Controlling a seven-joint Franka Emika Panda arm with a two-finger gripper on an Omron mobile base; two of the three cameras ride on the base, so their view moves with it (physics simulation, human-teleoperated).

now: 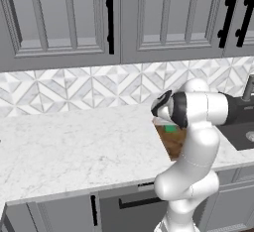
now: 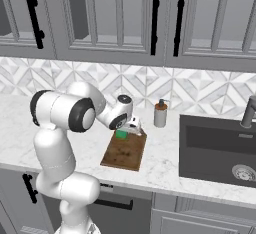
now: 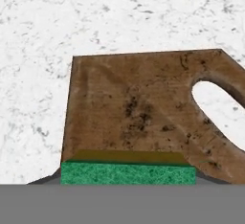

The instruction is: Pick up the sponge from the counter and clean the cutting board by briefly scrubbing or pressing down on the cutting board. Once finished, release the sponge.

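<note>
While the sponge (image 3: 128, 173) sits at the six o'clock edge of the hand view, green face toward the camera with its yellow layer just behind, you can take it that the gripper (image 2: 129, 128) is pinching it, though the fingertips themselves are hidden, so this is a judgement from how the block hangs. From the right base view the sponge (image 2: 121, 134) sits under the hand over the far end of the cutting board (image 2: 125, 152), near the handle slot (image 3: 220, 104) that shows at about three o'clock in the hand view. Whether it touches the wood you cannot tell. Holding it there makes sense: a short press down would land on the board, not the counter (image 1: 74, 146). Beyond the board, at about one o'clock, stands a soap dispenser (image 2: 160, 113), well clear.
</note>
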